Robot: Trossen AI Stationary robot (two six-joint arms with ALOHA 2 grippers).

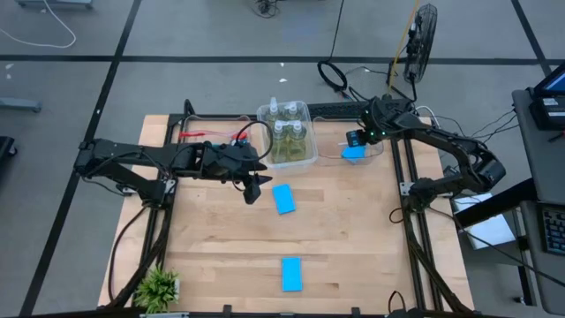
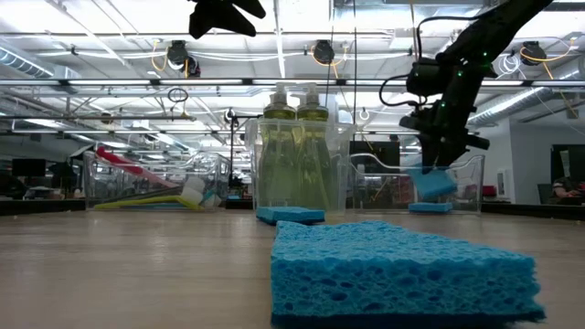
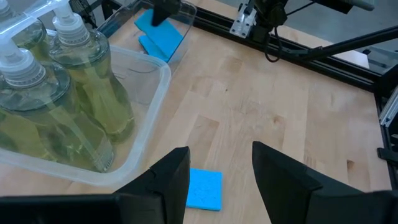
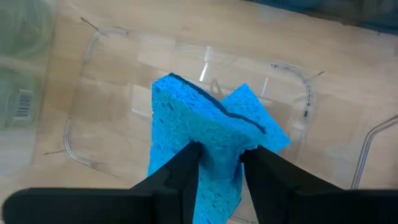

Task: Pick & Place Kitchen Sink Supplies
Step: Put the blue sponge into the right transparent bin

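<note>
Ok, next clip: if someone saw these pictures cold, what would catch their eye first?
Probably the right gripper over the clear bin at the table's far right, a bright blue sponge between its jaws above another sponge already in the bin. Next, the middle bin packed with soap bottles, and the left gripper hanging open-jawed above a loose sponge on the wood, a second one lying nearer the front edge.

A robotics lab or industrial test space: a wooden worktable (image 1: 335,238) framed in black aluminium rails (image 1: 415,221) stands on a grey concrete floor (image 1: 177,79) marked with dark lines, cables (image 1: 340,75) trailing at its far side, beneath exposed ceiling trusses (image 2: 119,87) and rows of strip lights (image 2: 302,14).
</note>
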